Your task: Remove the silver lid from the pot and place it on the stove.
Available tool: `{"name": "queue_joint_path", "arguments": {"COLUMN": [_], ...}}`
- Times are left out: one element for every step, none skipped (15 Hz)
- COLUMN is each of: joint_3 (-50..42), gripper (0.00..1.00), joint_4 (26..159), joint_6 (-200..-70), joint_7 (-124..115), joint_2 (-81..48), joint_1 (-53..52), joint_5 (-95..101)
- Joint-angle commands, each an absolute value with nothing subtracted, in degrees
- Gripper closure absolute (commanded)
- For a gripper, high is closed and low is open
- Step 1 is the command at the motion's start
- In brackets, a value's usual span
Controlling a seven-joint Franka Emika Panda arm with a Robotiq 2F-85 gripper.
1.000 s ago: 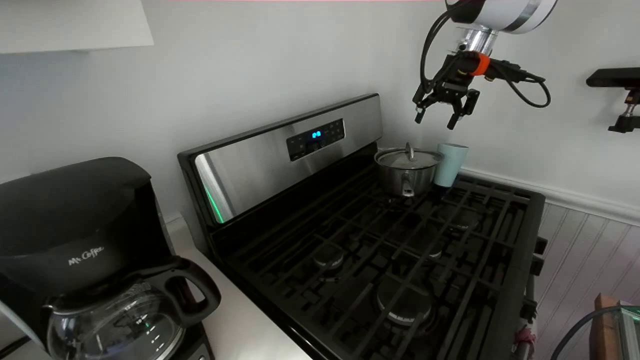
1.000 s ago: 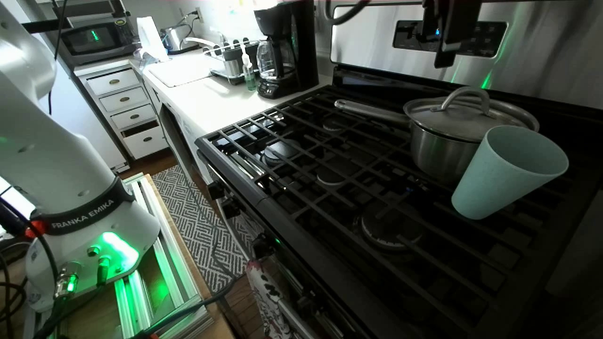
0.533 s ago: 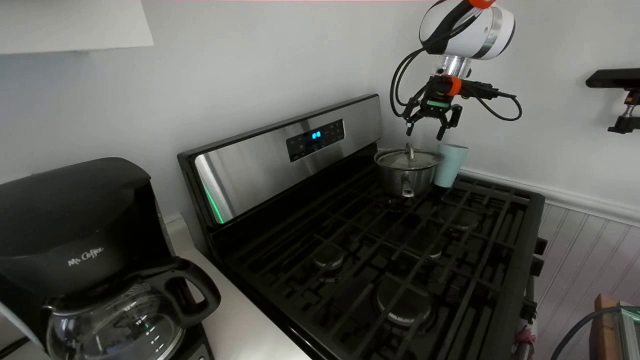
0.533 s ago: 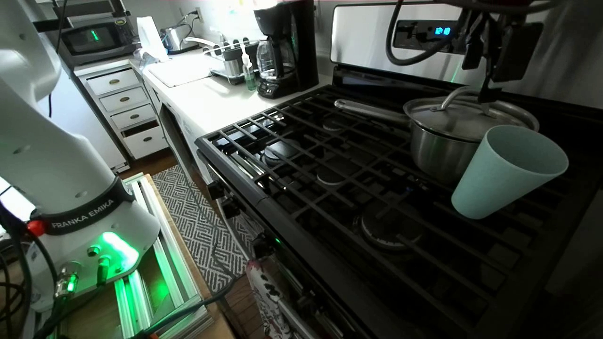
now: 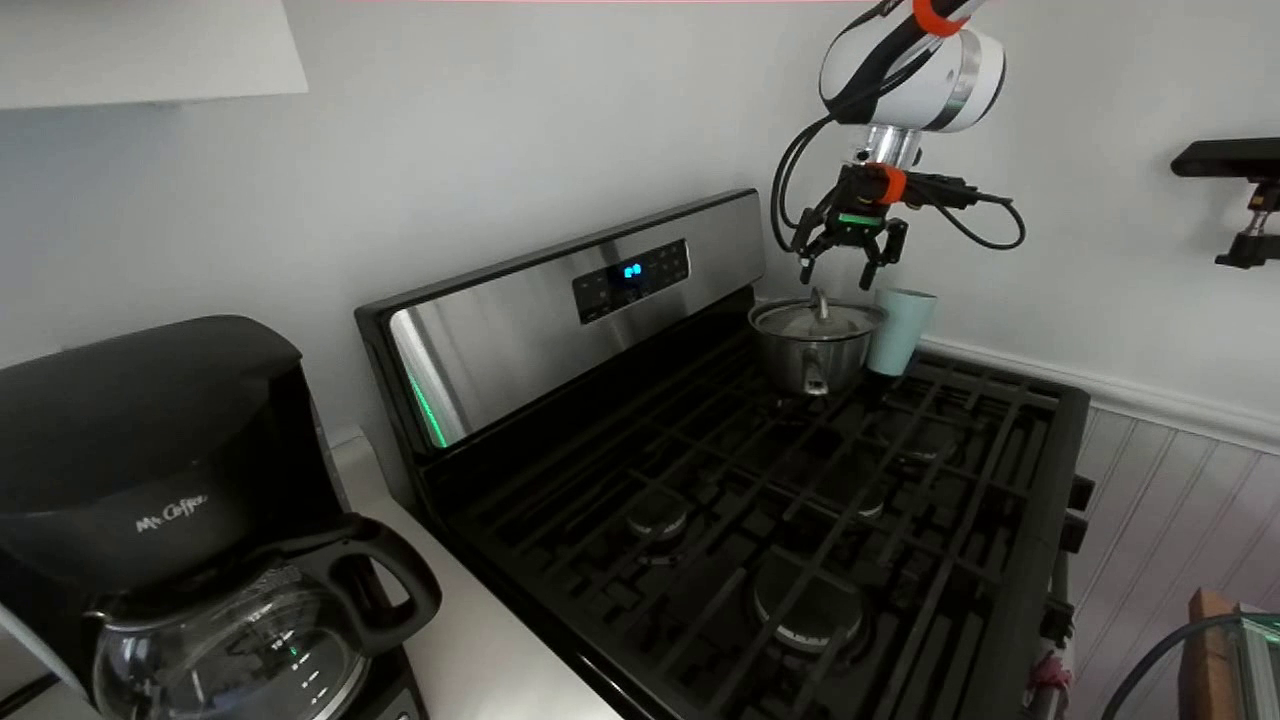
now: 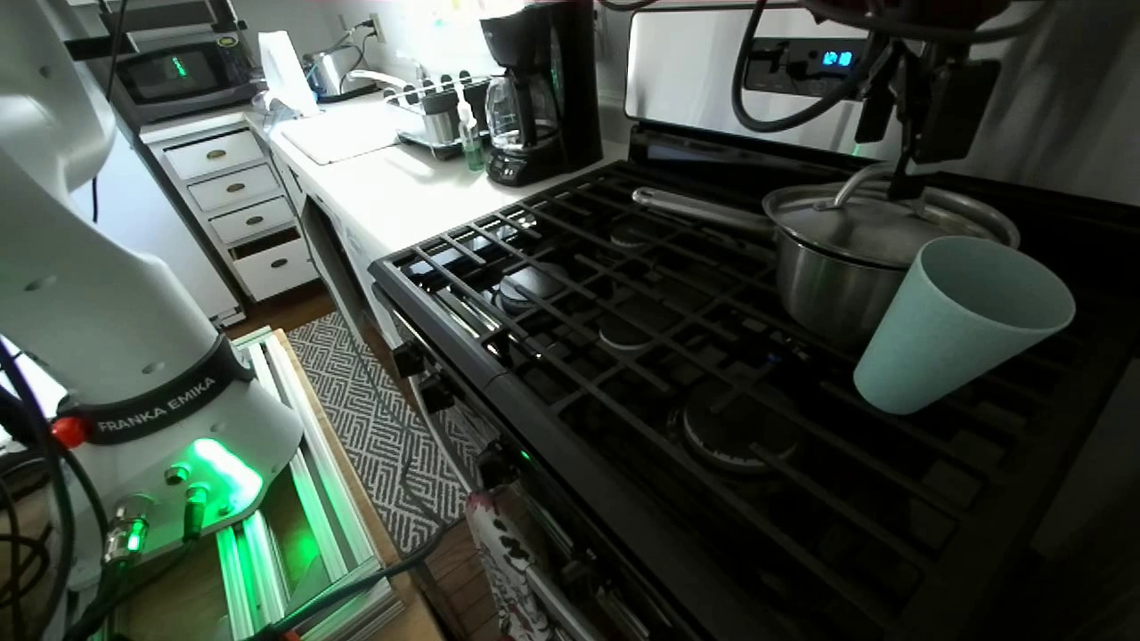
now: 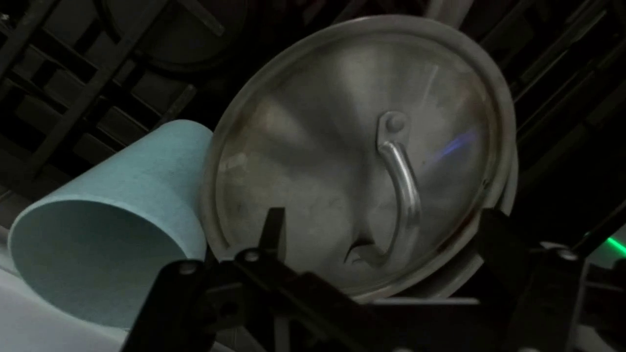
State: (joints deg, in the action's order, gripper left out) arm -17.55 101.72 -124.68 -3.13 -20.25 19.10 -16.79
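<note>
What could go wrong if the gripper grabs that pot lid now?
The open gripper might bump the teal cup close beside the pot. The smooth-looking metal handle could slip from its grasp. In the wrist view, pot rim shows past one edge of the silver lid, so it may sit unevenly and catch.

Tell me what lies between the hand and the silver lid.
Nothing: in an exterior view, a bare gap shows between the open hand and the silver lid. The wrist view likewise shows nothing over the lid's handle.
</note>
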Motion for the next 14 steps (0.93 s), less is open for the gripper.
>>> {"name": "queue_joint_path", "arguments": {"joint_3": [-16.64,-16.52,-16.51,-16.43,-16.39,-16.32,-16.23,-16.19,-16.21,-16.19,-16.24,-16.22,-16.30,-16.38], "gripper": [0.00,0.01,0.10,0.25,0.30,0.37,0.46,0.52,0.58,0.66,0.73,0.81,0.87,0.93], "joint_4": [98.63,98.01,97.20,96.45,95.54,94.75,94.03,93.03,92.37,91.86,91.59,91.64,91.93,92.17], "joint_6": [-125.07,-125.01,-125.14,-125.01,-124.75,-124.63,-124.46,-124.24,-124.17,-123.97,-123.45,-122.96,-122.05,-121.04], "joint_7": [-6.06,-6.56,-7.39,-7.86,-8.17,-8.50,-8.56,-8.69,-8.87,-8.89,-8.91,-8.83,-9.06,-9.18], "joint_2": [-23.36,-23.99,-24.77,-25.42,-26.12,-26.69,-27.21,-27.89,-28.35,-28.48,-28.48,-28.22,-27.70,-27.22], "joint_1": [18.19,18.04,17.86,17.80,17.81,17.85,17.96,18.06,18.07,18.06,17.92,17.69,17.34,17.07], "joint_5": [-11.95,-11.07,-10.07,-9.37,-8.80,-8.39,-8.11,-7.87,-7.64,-7.40,-6.88,-6.26,-5.50,-4.70]}}
